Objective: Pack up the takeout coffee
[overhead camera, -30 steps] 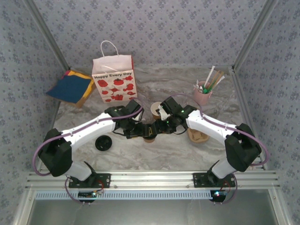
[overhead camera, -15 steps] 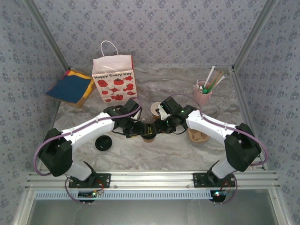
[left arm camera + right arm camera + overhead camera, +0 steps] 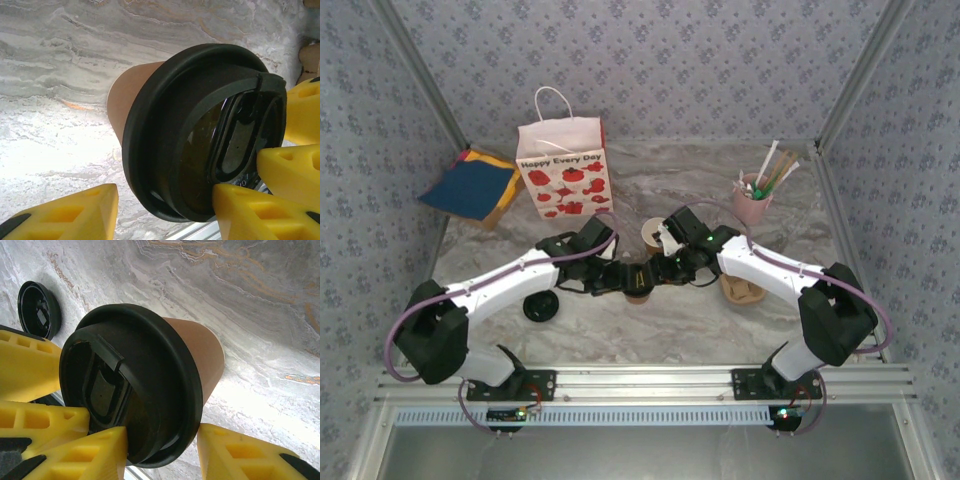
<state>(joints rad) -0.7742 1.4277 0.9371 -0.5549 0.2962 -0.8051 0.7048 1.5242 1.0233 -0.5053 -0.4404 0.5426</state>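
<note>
A brown paper cup of takeout coffee [image 3: 638, 292] with a black lid [image 3: 165, 130] stands mid-table between both grippers. My right gripper [image 3: 162, 440] is shut on the lid [image 3: 150, 385]: one finger lies against the raised top, the other against the rim. My left gripper [image 3: 165, 200] straddles the same lid from the other side. One of its fingers [image 3: 250, 210] touches the lid's top, and the other finger [image 3: 70, 215] stands apart from the rim. In the top view the left gripper [image 3: 620, 282] and right gripper [image 3: 658, 275] meet over the cup.
A second brown cup [image 3: 653, 235], without a lid, stands just behind. A loose black lid [image 3: 540, 305] lies to the left and a pulp carrier [image 3: 742, 290] to the right. A strawberry paper bag [image 3: 565, 165], a pink cup of straws [image 3: 755, 200] and a blue cloth [image 3: 470, 185] are at the back.
The left arm has swung a little lower and its jaws have narrowed slightly round the lid. The right arm and the cup have stayed put.
</note>
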